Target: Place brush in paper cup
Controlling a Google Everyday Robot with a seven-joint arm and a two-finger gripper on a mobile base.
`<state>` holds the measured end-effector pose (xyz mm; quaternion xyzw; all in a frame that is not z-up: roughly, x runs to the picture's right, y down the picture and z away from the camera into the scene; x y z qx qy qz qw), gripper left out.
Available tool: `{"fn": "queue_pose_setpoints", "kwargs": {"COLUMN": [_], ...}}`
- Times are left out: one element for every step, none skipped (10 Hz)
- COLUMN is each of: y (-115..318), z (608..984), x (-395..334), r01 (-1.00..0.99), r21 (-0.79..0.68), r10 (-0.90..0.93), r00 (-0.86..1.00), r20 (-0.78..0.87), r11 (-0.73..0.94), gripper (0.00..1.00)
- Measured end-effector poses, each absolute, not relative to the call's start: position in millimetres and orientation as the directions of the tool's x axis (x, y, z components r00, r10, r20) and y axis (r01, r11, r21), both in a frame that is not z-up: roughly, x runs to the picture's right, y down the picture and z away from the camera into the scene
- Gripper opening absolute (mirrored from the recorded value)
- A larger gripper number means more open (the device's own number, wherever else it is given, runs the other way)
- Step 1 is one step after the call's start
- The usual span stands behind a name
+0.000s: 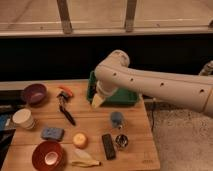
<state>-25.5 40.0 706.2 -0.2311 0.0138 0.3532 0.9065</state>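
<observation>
Gripper [97, 102] hovers over the surface [132, 150], jaws' opening impossible to tell; brush [66, 112] lies apart at its eight o'clock, paper cup [22, 119] farther out.

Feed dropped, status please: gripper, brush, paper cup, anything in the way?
Gripper over wooden table, apart from slim black long-handled brush. Brush lies flat, outside short off-white paper cup. Nothing between them.

I see a wooden table [137, 150] on speckled grey floor [175, 132]. Dark wall band [45, 57] behind, pale ledge [35, 33] above it, two metal posts [64, 15] rising. Dim warm light. Gripper [98, 101] hangs over the table's rear middle.
</observation>
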Motion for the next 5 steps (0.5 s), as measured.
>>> {"fn": "queue_pose_setpoints", "kwargs": {"y": [36.7,33.6,32.3,31.9,32.7], "z": [706.3,706.4,706.2,706.4,707.1], "x": [-51.0,-84.0,-106.6,-137.7,-167.1], "r01": [-0.608,-0.56,-0.527,-0.481,-0.436], "r21": [-0.425,-0.442,-0.452,-0.465,-0.476], "r10": [0.606,0.57,0.546,0.511,0.475], "r00": [0.78,0.812,0.832,0.857,0.879], "r20": [-0.159,-0.124,-0.101,-0.07,-0.043], "r11": [0.671,0.701,0.719,0.743,0.764], "gripper": [0.8,0.8,0.8,0.8,0.8]}}
